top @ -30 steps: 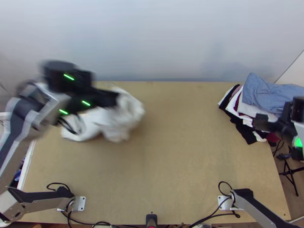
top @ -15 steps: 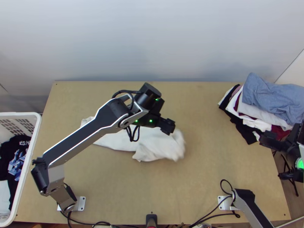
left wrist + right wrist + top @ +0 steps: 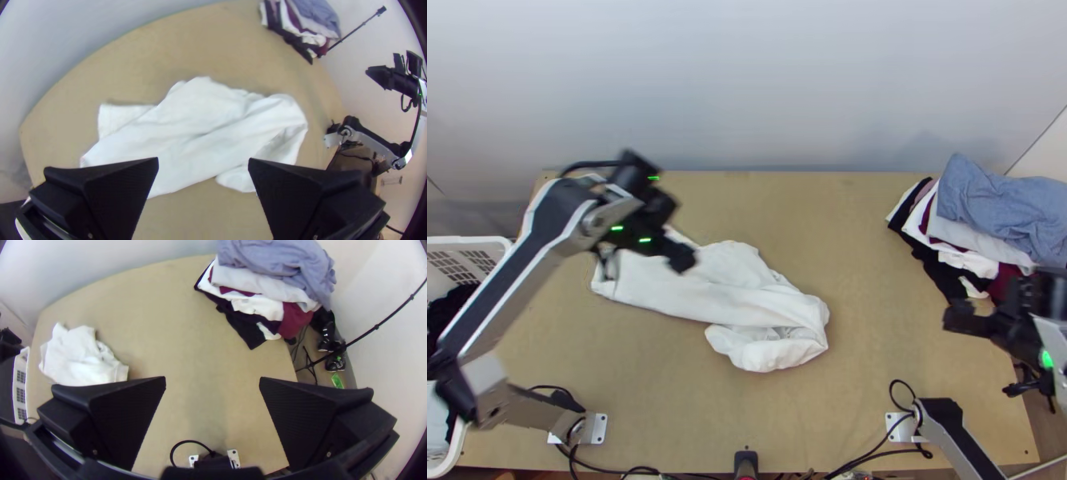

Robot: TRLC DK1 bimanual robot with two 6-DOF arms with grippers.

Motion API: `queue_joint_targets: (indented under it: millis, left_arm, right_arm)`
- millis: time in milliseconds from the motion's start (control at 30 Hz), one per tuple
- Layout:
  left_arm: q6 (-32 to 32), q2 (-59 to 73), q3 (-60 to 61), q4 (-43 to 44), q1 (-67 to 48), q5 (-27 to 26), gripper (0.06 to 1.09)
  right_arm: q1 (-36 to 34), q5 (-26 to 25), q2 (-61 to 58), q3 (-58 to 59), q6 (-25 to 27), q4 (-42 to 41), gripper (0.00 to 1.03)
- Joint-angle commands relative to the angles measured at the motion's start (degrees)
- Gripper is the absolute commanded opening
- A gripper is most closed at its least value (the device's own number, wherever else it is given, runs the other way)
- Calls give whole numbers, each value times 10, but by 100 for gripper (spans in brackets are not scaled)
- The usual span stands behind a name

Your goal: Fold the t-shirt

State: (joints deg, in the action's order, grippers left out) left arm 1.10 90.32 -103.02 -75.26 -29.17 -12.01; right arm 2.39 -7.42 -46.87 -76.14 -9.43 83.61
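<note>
In the top view the white t-shirt lies loosely bunched and creased on the left and middle of the table, one part doubled over toward the near side. Above its left part hangs my left gripper, blurred. The left wrist view has the shirt beyond my left gripper, whose fingers stand wide apart with no cloth between them. My right gripper is over the table's right side, away from the shirt; in the right wrist view the right gripper is open and holds nothing.
A stack of clothes with a blue one on top sits at the table's far right corner. At the left edge stands a white basket with dark clothing inside. Black cables run along the near edge.
My left gripper moved right with the shirt trailing, then let go and swung back left. The shirt now lies farther right and nearer. My right gripper shifted a little left and nearer.
</note>
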Motion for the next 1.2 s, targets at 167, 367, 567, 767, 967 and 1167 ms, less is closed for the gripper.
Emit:
queue_joint_targets:
  millis: [167,367,567,767,967,1167]
  left_arm:
    - [79,-101,272,63,217,0,104]
    - [73,-18,263,141,241,9,104]
    - [72,96,180,143,264,23,104]
    - [78,167,116,175,300,90,104]
    - [99,193,107,194,294,139,104]
    - [108,218,110,219,282,182,103]
  right_arm:
    - [101,70,-128,93,10,-70,98]
    - [150,80,-234,42,20,-113,98]
    - [199,84,-302,3,21,-120,98]
    - [221,94,-305,17,21,-124,98]
    - [218,94,-296,24,36,-127,98]
    - [217,94,-295,15,38,-135,98]
